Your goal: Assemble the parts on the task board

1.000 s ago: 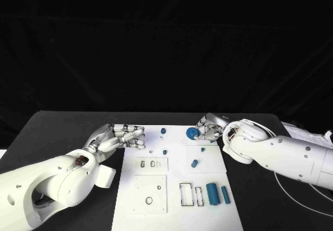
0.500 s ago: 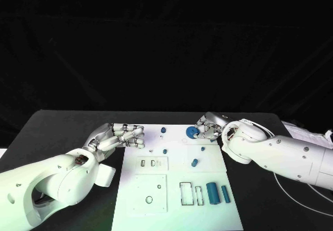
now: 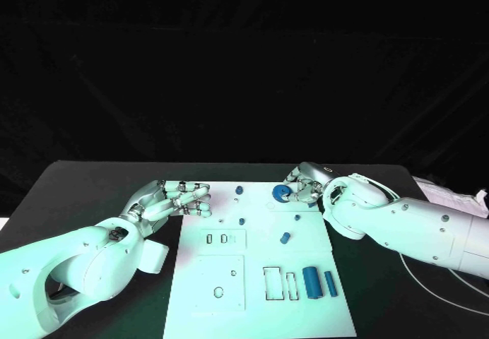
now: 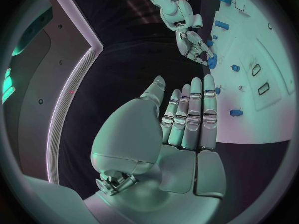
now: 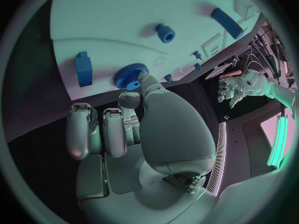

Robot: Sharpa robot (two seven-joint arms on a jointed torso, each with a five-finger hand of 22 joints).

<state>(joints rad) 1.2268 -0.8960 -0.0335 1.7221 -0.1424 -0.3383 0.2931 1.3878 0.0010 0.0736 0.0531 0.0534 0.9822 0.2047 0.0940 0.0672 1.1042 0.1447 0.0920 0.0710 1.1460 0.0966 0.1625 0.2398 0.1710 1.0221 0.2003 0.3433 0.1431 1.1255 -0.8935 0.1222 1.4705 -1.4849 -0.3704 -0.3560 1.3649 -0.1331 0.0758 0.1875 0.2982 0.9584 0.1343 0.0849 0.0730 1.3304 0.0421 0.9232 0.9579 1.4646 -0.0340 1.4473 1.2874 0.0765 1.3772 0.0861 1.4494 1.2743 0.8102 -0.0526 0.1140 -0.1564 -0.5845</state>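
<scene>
The right hand [image 3: 302, 188] sits at the far edge of the task board [image 3: 260, 296], near its 1 o'clock corner. Its fingers [image 5: 132, 100] pinch a round blue gear [image 3: 283, 195] with ridges round its rim. The hand hides part of the gear in the head view, and I cannot tell if the gear is down in its spot or just above the board. In the right wrist view the gear [image 5: 130, 76] is close against the white board.

The left hand [image 3: 171, 200] hangs well above the board's 11 o'clock corner, partly over the black desk [image 3: 92, 198]. Its fingers [image 4: 194, 112] lie straight, side by side, and hold nothing.

On the board, a small blue peg [image 3: 239, 189] stands near the far edge. A little blue piece [image 3: 285, 238] lies near the middle. Two blue blocks, a wide one [image 3: 311, 283] and a thin one [image 3: 329, 284], lie side by side toward 4 o'clock, beside a long empty slot [image 3: 273, 284]. Other tiny blue bits near the far end are too small to name.

The near edge of the board is cut off at the bottom of the head view. The right arm's end is cut off too. The left arm covers the desk at 8 o'clock. The middle of the board, between the two hands, is open.
</scene>
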